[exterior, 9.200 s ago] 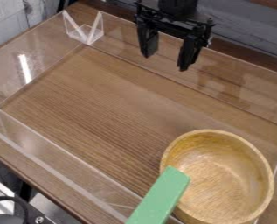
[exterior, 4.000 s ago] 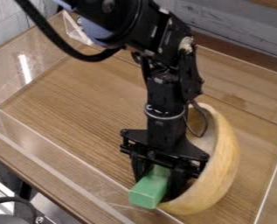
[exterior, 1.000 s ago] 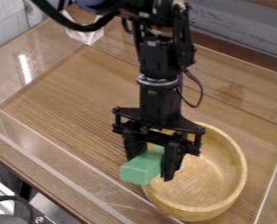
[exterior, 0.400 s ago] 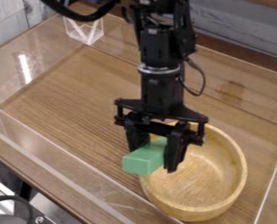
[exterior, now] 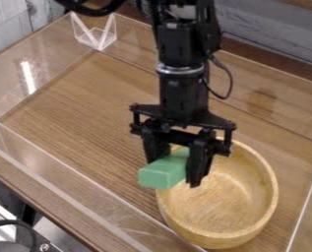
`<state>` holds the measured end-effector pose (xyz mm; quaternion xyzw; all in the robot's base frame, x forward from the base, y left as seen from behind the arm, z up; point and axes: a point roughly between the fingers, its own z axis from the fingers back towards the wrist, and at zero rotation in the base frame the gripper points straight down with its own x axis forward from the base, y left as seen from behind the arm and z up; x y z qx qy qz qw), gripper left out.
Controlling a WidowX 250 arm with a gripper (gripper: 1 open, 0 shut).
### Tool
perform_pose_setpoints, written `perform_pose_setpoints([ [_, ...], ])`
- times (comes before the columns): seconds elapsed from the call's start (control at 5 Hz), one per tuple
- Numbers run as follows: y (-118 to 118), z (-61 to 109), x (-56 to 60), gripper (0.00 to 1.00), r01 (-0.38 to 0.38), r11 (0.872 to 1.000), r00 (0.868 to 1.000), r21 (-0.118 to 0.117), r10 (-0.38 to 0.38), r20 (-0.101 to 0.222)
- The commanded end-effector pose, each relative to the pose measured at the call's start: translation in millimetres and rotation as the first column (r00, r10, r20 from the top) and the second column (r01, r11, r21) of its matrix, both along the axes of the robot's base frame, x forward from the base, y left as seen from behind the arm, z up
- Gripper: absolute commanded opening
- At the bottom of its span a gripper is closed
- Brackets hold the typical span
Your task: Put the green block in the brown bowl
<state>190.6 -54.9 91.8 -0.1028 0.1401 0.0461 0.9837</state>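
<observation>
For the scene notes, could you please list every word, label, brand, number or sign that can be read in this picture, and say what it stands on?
None: no readable text anywhere in the camera view.
green block: plain faces, no marking.
brown bowl: bare wood grain only.
gripper and the black arm above it: no legible label or brand.
wooden table and the clear walls around it: no print or sign.

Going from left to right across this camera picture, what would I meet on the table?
Clear plastic stand at the back left → green block in the gripper → brown bowl.
</observation>
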Motion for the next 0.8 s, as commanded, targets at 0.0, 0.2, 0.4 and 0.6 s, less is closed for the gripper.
perform_pose_setpoints([
  [0.0, -0.4, 18.5, 10.5, 0.00, 0.012, 1.000, 0.997, -0.015, -0.011, 0.079],
  [0.2, 0.4, 23.4, 12.2, 0.00, 0.019, 1.000, 0.996, -0.019, -0.017, 0.089],
  [0.4, -0.8, 27.6, 15.3, 0.00, 0.025, 0.999, 0.995, -0.021, -0.023, 0.101],
  [0.6, -1.1, 32.7, 17.2, 0.00, 0.029, 0.999, 0.993, -0.024, -0.027, 0.113],
])
